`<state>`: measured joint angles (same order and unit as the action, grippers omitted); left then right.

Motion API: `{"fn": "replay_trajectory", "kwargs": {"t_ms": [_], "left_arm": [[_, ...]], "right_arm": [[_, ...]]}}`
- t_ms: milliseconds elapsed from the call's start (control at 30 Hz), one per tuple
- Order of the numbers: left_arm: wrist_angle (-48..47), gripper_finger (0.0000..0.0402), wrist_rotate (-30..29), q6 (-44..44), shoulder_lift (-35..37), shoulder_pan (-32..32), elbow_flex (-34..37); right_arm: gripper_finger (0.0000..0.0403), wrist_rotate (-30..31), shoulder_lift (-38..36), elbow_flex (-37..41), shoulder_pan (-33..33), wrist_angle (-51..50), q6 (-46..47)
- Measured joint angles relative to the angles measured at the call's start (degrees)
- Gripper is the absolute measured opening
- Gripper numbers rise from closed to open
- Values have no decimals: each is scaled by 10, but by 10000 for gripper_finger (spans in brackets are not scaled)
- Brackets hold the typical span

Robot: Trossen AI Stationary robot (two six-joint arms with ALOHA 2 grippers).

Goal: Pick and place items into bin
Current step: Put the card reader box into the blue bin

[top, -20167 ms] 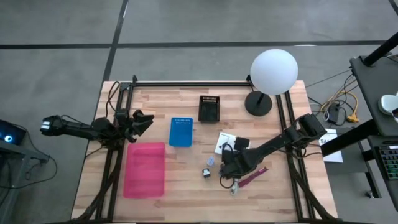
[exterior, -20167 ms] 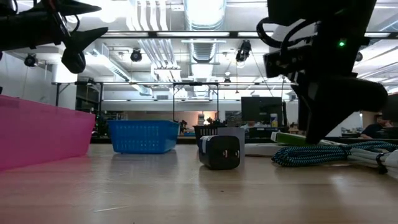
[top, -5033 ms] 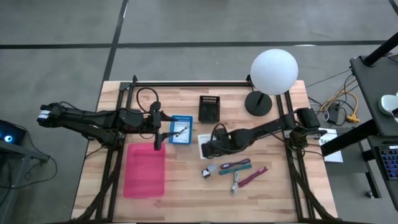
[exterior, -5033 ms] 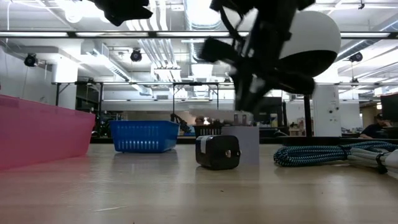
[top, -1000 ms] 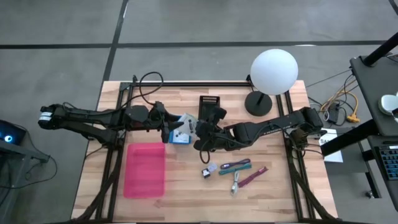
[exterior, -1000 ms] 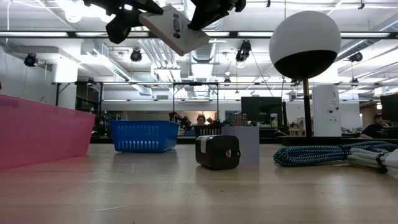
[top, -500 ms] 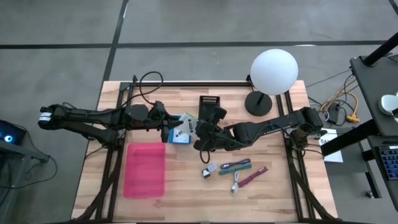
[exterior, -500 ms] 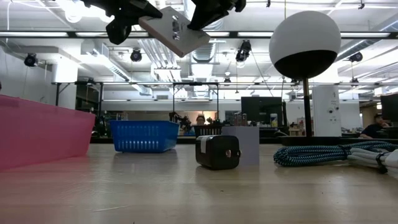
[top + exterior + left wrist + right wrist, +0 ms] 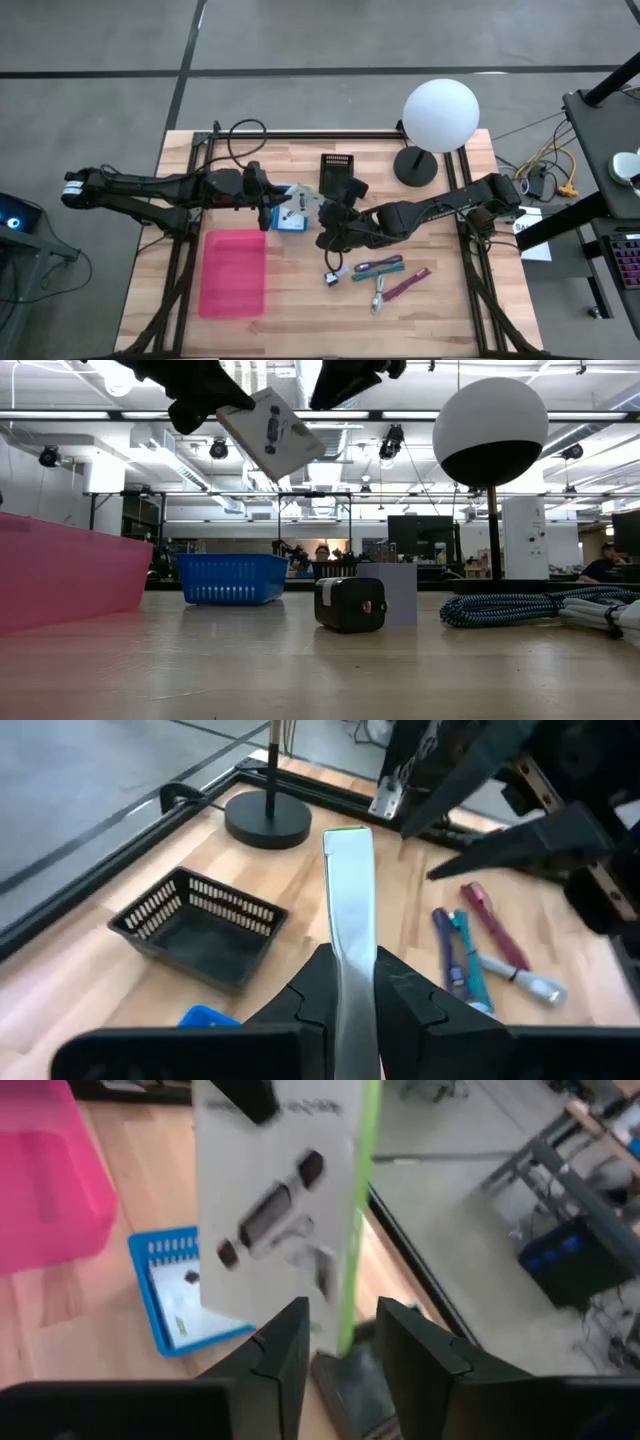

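A flat white packet with dark print (image 9: 298,197) hangs in the air over the blue basket (image 9: 290,218). It also shows in the low view (image 9: 272,432). My left gripper (image 9: 274,197) is shut on it. My right gripper (image 9: 320,220) is open just right of the packet and apart from it in the low view (image 9: 345,380). On the table lie a dark cube (image 9: 330,279), a pale-blue piece (image 9: 340,269), teal and purple strips (image 9: 378,266), a magenta strip (image 9: 406,285) and a silvery piece (image 9: 378,295). My left gripper pinches the packet between its two fingers (image 9: 400,995), one on each flat face, at the end nearest the arm (image 9: 346,970). The fingers come level from the table's left. The packet is lifted clear, seen edge-on, its free end (image 9: 305,455) slanting downward.
A pink bin (image 9: 233,272) lies near the table's front left. A black basket (image 9: 338,172) and the white ball lamp (image 9: 440,115) stand at the back. A braided cable (image 9: 520,605) and a white card (image 9: 400,592) show in the low view.
My right gripper has come off the packet's upper corner and drawn back slightly toward the table's near edge. The packet stays in my left gripper and has tipped, its free end now lower.
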<state>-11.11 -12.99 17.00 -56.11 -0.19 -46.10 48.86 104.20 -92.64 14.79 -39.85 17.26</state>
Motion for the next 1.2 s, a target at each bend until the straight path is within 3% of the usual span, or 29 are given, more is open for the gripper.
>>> {"fn": "replay_trajectory", "kwargs": {"t_ms": [200, 433, 700, 967, 1200], "left_arm": [[-35, 26, -17, -68, -8, 6, 0], [-91, 26, -65, -133, -32, 6, -7], [-97, 26, -102, -261, -96, 6, -7], [-118, 26, -184, -292, -151, 6, -9], [-118, 26, -188, -326, -152, 6, -6]], "right_arm": [[114, -17, 0, 0, 0, -74, 116], [104, -44, 0, 0, 0, -114, 169], [90, -45, 0, 0, 0, -123, 173], [80, -45, 0, 0, 0, -123, 173], [73, -44, 0, 0, 0, -124, 173]]}}
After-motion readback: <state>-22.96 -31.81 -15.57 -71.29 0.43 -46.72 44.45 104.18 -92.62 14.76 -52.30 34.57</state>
